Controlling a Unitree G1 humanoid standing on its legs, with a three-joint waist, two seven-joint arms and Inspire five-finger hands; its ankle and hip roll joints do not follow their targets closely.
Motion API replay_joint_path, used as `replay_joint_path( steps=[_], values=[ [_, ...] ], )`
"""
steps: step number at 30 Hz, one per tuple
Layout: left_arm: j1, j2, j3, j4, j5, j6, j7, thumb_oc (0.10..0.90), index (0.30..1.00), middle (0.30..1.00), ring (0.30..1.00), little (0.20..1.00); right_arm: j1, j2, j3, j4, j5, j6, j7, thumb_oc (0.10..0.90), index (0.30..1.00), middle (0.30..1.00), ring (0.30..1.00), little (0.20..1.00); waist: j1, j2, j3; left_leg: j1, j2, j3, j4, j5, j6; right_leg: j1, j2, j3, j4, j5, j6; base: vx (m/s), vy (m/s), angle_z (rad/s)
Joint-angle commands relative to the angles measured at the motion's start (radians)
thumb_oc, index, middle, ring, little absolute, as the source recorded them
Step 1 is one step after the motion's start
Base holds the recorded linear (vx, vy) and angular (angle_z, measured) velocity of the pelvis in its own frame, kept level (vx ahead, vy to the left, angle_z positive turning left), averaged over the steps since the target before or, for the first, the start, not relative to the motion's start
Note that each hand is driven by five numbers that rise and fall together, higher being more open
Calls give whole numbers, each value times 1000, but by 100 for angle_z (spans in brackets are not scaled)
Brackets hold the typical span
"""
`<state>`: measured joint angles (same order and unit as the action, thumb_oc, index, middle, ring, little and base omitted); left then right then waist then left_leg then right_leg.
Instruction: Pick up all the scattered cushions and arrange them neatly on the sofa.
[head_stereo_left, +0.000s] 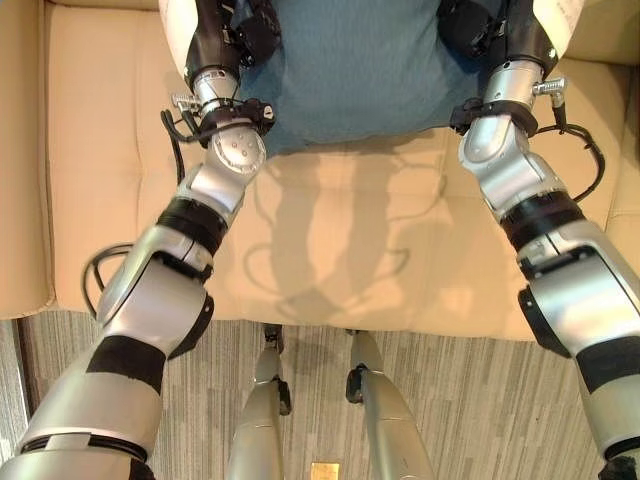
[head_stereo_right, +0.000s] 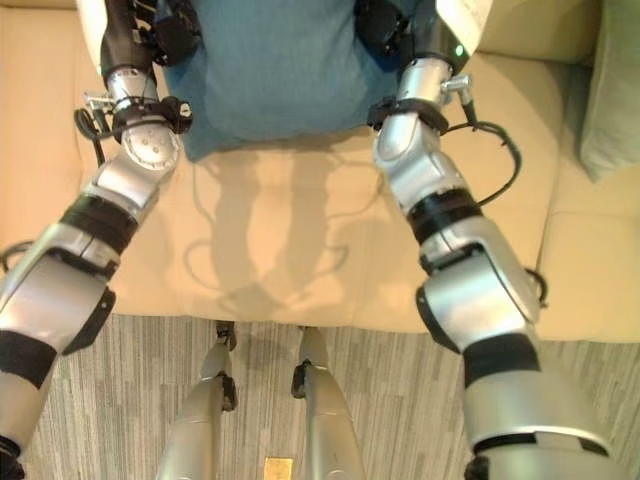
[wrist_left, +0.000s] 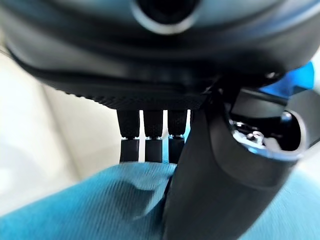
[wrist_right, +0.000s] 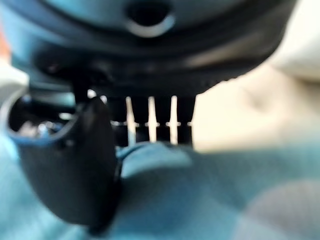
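A teal-blue cushion (head_stereo_left: 350, 70) hangs over the beige sofa seat (head_stereo_left: 340, 260), held by its two side edges. My left hand (head_stereo_left: 255, 30) grips its left edge and my right hand (head_stereo_left: 465, 25) grips its right edge. In the left wrist view the thumb (wrist_left: 220, 175) lies on the blue cloth (wrist_left: 100, 200) with the fingers (wrist_left: 152, 135) behind it. In the right wrist view the thumb (wrist_right: 75, 165) presses on the cushion (wrist_right: 200, 200) with the fingers (wrist_right: 160, 120) at its back. The cushion's top is out of sight.
A pale green cushion (head_stereo_right: 610, 90) leans at the sofa's right end. The sofa's left armrest (head_stereo_left: 20, 150) rises at the left. Grey striped carpet (head_stereo_left: 480, 400) runs along the seat's front edge.
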<state>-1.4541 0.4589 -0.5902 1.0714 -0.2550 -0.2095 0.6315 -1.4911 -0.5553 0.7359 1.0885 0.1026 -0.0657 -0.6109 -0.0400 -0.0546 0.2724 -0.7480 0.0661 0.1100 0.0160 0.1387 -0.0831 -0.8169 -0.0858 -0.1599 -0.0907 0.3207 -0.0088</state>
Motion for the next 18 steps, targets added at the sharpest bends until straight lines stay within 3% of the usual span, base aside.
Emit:
replay_joint_path(
  steps=[1,12,18],
  values=[
    [-142,25,-37,-167,-6,-106,-24,800,900,900,900,900,-60,38,-23,-164,30,-72,74,800,900,900,900,900,8,18,-87,50,17,-39,-103,9,-55,123,-10,14,3,-194,194,9,-20,-6],
    [13,94,13,-232,37,-81,-56,800,900,900,900,900,129,20,-108,-243,16,-79,125,800,900,900,900,900,-5,23,-108,62,12,-30,-103,0,-56,130,-13,21,3,-194,191,3,3,-2],
    [117,105,77,-316,8,-106,-64,800,900,900,900,900,219,11,-173,-241,23,-79,129,800,900,900,900,900,-2,29,-114,71,8,-30,-103,-7,-53,136,-16,21,3,-197,191,-1,4,1]
  ],
)
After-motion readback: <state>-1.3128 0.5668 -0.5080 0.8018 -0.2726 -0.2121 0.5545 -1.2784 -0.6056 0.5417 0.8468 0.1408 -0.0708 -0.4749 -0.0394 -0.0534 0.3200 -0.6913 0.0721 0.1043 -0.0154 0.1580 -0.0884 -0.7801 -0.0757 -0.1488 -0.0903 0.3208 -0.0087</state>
